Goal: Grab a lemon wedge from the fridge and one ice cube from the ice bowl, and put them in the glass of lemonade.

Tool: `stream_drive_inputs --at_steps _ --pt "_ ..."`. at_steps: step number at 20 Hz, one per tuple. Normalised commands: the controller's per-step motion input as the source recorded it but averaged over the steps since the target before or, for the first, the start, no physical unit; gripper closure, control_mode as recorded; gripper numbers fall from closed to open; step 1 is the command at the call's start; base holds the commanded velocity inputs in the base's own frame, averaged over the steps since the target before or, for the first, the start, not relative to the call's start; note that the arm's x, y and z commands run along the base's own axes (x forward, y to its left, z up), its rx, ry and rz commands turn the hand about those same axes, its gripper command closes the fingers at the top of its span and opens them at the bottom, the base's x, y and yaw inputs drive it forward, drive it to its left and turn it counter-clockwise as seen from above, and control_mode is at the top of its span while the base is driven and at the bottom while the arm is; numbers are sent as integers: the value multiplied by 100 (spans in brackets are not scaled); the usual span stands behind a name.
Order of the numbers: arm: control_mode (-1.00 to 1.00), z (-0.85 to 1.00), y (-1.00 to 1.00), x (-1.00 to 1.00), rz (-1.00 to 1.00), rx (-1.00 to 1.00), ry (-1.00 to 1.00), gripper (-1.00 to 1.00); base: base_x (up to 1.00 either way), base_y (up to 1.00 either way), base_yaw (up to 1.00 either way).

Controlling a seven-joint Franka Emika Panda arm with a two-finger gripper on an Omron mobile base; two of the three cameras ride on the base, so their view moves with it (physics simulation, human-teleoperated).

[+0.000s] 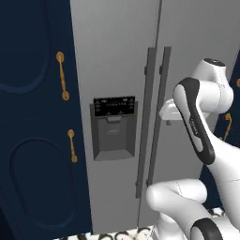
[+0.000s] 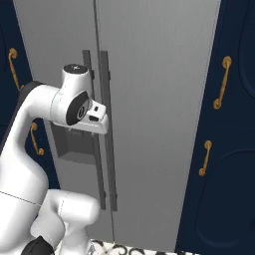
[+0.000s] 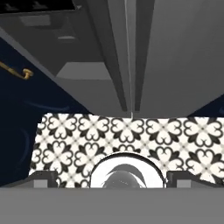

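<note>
Fridge doors are both shut on the tall light-grey two-door fridge point(image 1: 117, 70), which stands directly ahead of the robot, so the lemon wedge inside cannot be seen. Its two long vertical grey handles point(image 1: 157, 117) run side by side at the centre seam, and a dark dispenser panel point(image 1: 114, 126) sits recessed in the left door. Navy cabinets with gold handles point(image 1: 62, 76) flank it on both sides, and a black-and-white patterned tile floor point(image 3: 131, 135) lies below.

The white arm's end effector point(image 3: 112, 177) is close to the handles in the right base view, its jaws spread wide and holding nothing; in the hand view its two dark finger tips stand far apart while the camera looks down along the seam toward the floor.

The step in hand looks like opening a door. To do it well, the end effector should straddle one handle only, square to the bar, close firmly around it, then pull along the door's arc rather than straight back, wide enough to leave room to reach the shelves
</note>
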Motion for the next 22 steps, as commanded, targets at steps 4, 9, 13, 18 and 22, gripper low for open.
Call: stream_drive_inputs --at_steps 4,9,13,18,22 --pt "100 0 0 0 0 0 0 -100 -65 0 0" --pt "100 0 0 0 0 0 0 -100 -58 0 0" --pt "100 0 0 0 0 0 0 -100 -47 -3 0" --pt "100 0 0 0 0 0 0 -100 -7 -31 -1" --pt "-100 44 -5 -10 0 -5 0 -100 0 0 0"
